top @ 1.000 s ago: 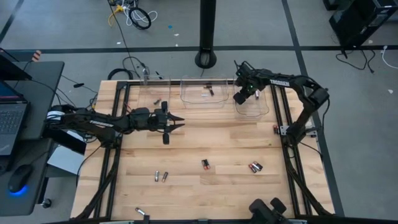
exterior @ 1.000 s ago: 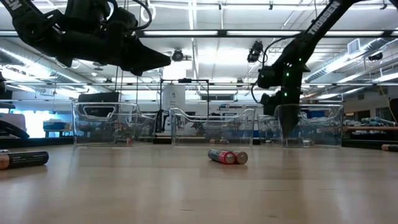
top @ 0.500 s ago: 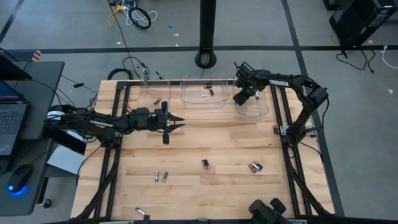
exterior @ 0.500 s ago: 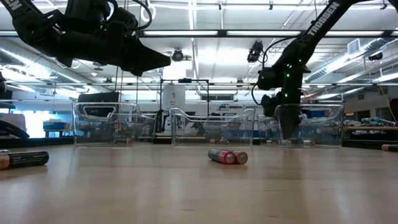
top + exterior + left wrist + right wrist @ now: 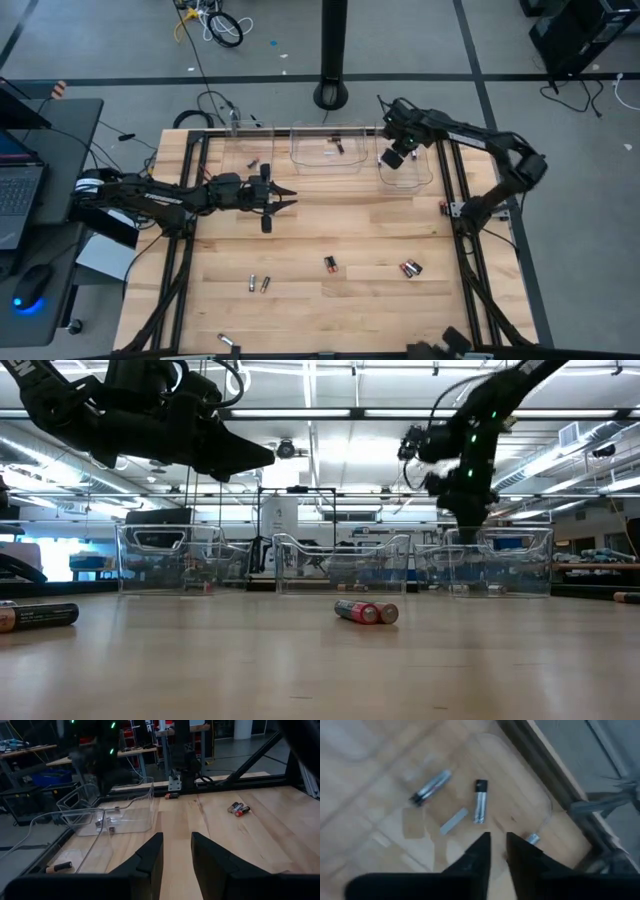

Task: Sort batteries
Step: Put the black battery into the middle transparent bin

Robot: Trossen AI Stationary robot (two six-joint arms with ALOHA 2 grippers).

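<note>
Batteries lie loose on the wooden table: a pair (image 5: 258, 284), another pair, a red-ended group (image 5: 410, 268) (image 5: 365, 612), one at the near edge (image 5: 228, 342). Three clear bins stand along the far edge. My right gripper (image 5: 392, 158) (image 5: 468, 525) hangs above the right bin (image 5: 408, 170), pointing steeply down, its fingers (image 5: 485, 842) a narrow gap apart with nothing between. Below it, batteries (image 5: 430, 787) (image 5: 480, 807) lie on the bin's floor. My left gripper (image 5: 288, 197) (image 5: 176, 840) hovers level over the table's left middle, open and holding nothing.
The middle bin (image 5: 327, 150) and the left bin (image 5: 250, 150) hold a few small batteries. One battery (image 5: 443, 207) lies by the right frame rail. A black battery (image 5: 40, 616) lies at the low view's left. A dark rail frames the table.
My right gripper has risen up out of the right bin and now hangs above its rim, shifted slightly toward the table's right edge. The rise came in the last half second. My left arm has kept still.
</note>
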